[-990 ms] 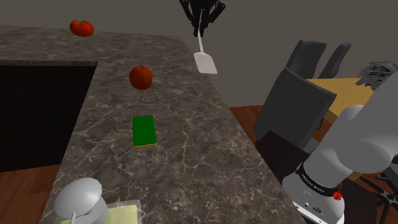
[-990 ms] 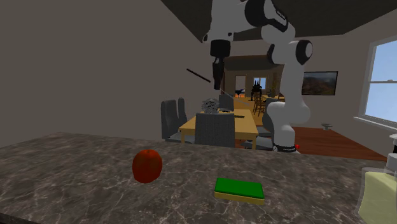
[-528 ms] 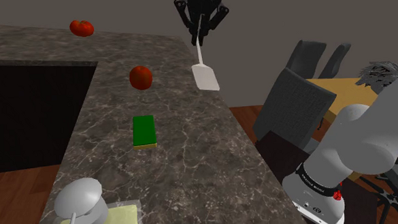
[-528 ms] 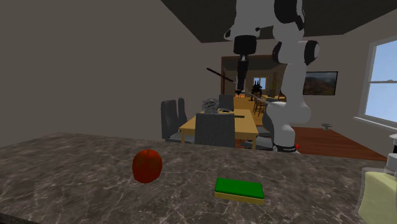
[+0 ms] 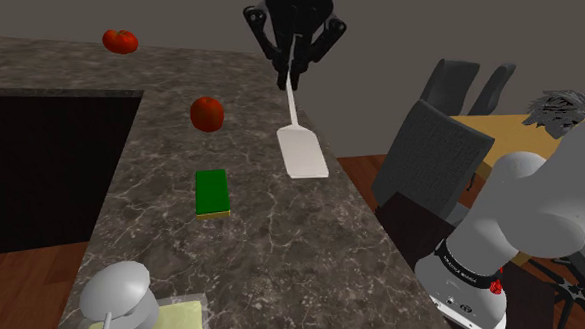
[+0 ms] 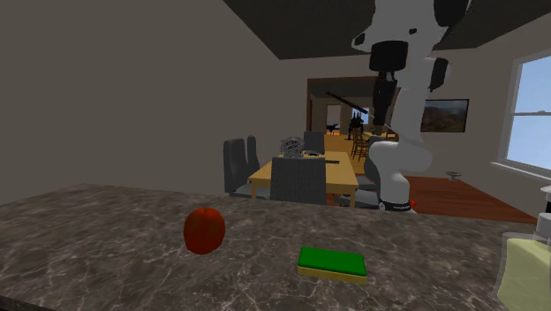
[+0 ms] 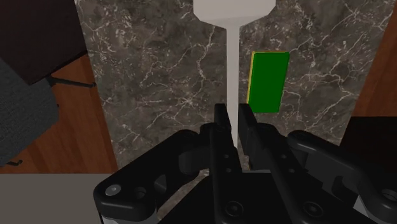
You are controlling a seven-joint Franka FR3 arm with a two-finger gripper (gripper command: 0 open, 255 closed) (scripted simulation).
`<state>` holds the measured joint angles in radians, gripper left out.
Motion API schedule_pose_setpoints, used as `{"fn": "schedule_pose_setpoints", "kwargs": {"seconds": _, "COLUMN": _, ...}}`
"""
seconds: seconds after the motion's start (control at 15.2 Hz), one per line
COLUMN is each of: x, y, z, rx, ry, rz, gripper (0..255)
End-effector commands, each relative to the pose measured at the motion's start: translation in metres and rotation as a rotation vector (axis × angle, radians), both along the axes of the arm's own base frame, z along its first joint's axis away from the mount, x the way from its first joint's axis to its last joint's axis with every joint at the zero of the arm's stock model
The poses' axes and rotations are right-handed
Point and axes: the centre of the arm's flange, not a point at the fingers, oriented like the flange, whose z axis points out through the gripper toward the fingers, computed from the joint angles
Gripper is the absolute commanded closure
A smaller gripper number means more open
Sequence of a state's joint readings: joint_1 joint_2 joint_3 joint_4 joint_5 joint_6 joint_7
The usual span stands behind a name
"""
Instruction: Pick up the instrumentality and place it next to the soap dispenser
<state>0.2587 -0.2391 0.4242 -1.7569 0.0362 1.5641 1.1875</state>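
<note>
The end effector [image 7: 233, 118] clamps the handle of a flat white spatula [image 5: 302, 153] above the veined dark stone tabletop [image 5: 273, 234], near a rectangular green sponge [image 5: 211, 191], well apart from the soap dispenser [image 5: 118, 293]

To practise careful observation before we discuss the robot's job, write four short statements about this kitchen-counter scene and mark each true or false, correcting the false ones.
1. The jaws are shut on the handle of the white spatula. True.
2. The spatula rests flat on the countertop. False: it is held up in the air above it.
3. A green sponge lies on the countertop. True.
4. Only one tomato is on the countertop. False: there are two, a near tomato and a far tomato.
</note>
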Motion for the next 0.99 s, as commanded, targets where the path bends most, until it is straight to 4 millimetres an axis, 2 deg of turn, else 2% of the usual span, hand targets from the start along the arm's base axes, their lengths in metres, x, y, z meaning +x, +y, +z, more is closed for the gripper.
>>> {"fn": "schedule_pose_setpoints", "kwargs": {"seconds": 0.0, "x": -0.018, "y": 0.017, "z": -0.001, "rx": 0.000, "ry": 0.000, "rz": -0.002, "gripper": 255}}
{"fn": "schedule_pose_setpoints", "kwargs": {"seconds": 0.73, "x": -0.118, "y": 0.124, "z": -0.001, "rx": 0.000, "ry": 0.000, "rz": -0.002, "gripper": 255}}
{"fn": "schedule_pose_setpoints", "kwargs": {"seconds": 0.92, "x": -0.118, "y": 0.124, "z": -0.017, "rx": 0.000, "ry": 0.000, "rz": -0.002, "gripper": 255}}
